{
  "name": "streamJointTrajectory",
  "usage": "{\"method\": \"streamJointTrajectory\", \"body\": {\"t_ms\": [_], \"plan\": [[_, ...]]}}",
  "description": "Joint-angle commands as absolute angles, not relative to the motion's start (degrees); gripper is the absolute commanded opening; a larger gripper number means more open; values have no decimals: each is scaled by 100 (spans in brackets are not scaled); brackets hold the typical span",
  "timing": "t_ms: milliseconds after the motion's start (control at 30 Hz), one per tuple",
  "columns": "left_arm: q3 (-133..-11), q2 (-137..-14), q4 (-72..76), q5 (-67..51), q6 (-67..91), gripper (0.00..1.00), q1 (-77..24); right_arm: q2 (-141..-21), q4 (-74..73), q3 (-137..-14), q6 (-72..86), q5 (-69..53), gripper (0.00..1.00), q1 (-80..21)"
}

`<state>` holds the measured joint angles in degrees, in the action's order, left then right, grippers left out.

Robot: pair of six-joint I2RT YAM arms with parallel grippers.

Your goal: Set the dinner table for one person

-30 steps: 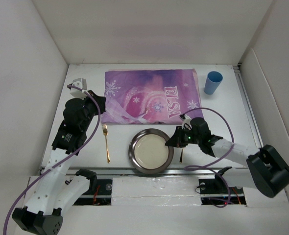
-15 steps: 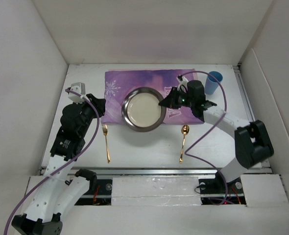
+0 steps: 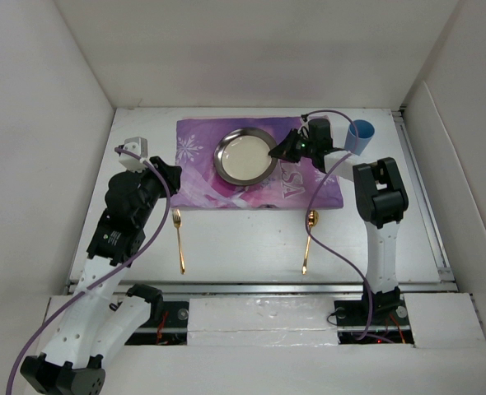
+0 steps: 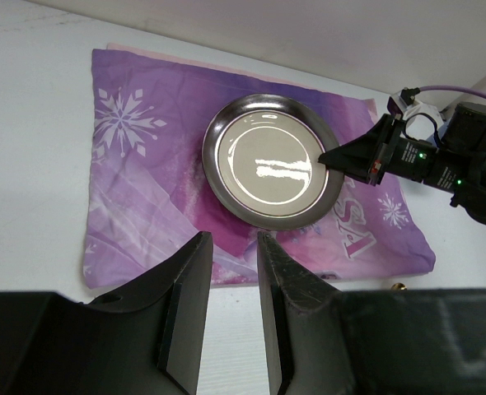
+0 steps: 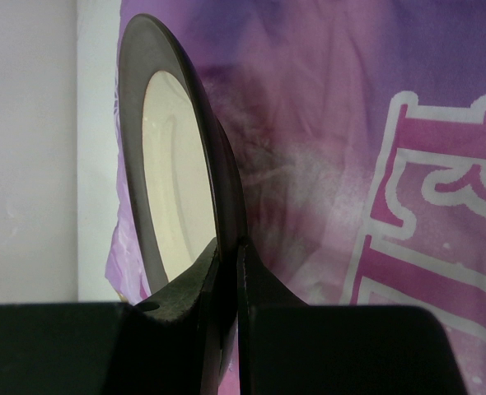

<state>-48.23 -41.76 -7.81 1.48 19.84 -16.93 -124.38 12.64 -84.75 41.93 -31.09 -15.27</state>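
Note:
A steel-rimmed plate [image 3: 245, 155] with a cream centre sits over the purple ELSA cloth [image 3: 202, 169] at the back of the white dinner table [image 3: 243, 239]. My right gripper [image 3: 282, 153] is shut on the plate's right rim; in the right wrist view its gripper [image 5: 229, 247] pinches the rim of the plate [image 5: 189, 107] edge-on above the cloth [image 5: 325, 123]. My left gripper [image 4: 233, 243] hovers open and holds nothing at the cloth's near left edge, with the plate [image 4: 269, 158] ahead of it. A gold fork [image 3: 179, 240] and a gold spoon [image 3: 308, 239] lie on the table.
A blue cup [image 3: 359, 138] stands at the back right, close behind the right wrist. White walls enclose the table on the left, back and right. The right arm's purple cable [image 3: 329, 185] hangs over the cloth's right end and the spoon.
The right gripper has carried the plate from the near edge up onto the cloth, which uncovered the spoon. The left jaws have gone from shut to open.

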Motion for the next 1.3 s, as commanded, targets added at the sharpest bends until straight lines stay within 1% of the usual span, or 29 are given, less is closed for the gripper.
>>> {"method": "streamJointTrajectory", "body": {"t_ms": [0,167,400,567,767,867,900,933,967,1033,1133,1167,1200,1233,1267], "plan": [[-4878,-4210,-492,97,1890,26,-1723,-12216,2548,-9036,4939,-3946,0,-1547],[-4895,-4315,-518,97,1890,26,-1723,-12401,2759,-8763,5150,-3911,0,-1494],[-4904,-4403,-536,132,1881,26,-1723,-12568,2268,-8798,4940,-3621,0,-1494],[-4913,-4403,-536,176,1881,26,-1723,-12700,1952,-8938,4773,-3638,0,-1494],[-4913,-4403,-545,193,1872,27,-1723,-12788,2039,-8780,4834,-3612,1,-1494],[-4922,-4421,-562,228,1863,29,-1723,-12701,1960,-8728,4790,-3473,21,-1441],[-4931,-4464,-606,263,1863,32,-1723,-12657,1899,-8719,4720,-3428,37,-1441],[-4957,-4491,-624,307,1863,32,-1723,-12613,1846,-8727,4668,-3376,43,-1441],[-4974,-4526,-659,334,1846,33,-1723,-12551,1680,-8754,4528,-3288,53,-1441],[-5001,-4649,-747,404,1793,33,-1723,-12349,1443,-8815,4308,-3165,57,-1441],[-5044,-4930,-931,588,1714,27,-1723,-11963,828,-8929,3781,-2682,59,-1494],[-5132,-5270,-1184,685,1696,20,-1723,-11631,365,-8851,3283,-2089,59,-1546],[-5133,-5273,-1274,686,1696,20,-1723,-11628,360,-8851,3278,-2083,59,-1547],[-5168,-5578,-1422,755,1688,15,-1723,-11358,265,-8781,3174,-1926,59,-1547],[-5281,-5738,-1546,860,1696,7,-1784,-11208,142,-8702,3086,-1603,59,-1547]]}}
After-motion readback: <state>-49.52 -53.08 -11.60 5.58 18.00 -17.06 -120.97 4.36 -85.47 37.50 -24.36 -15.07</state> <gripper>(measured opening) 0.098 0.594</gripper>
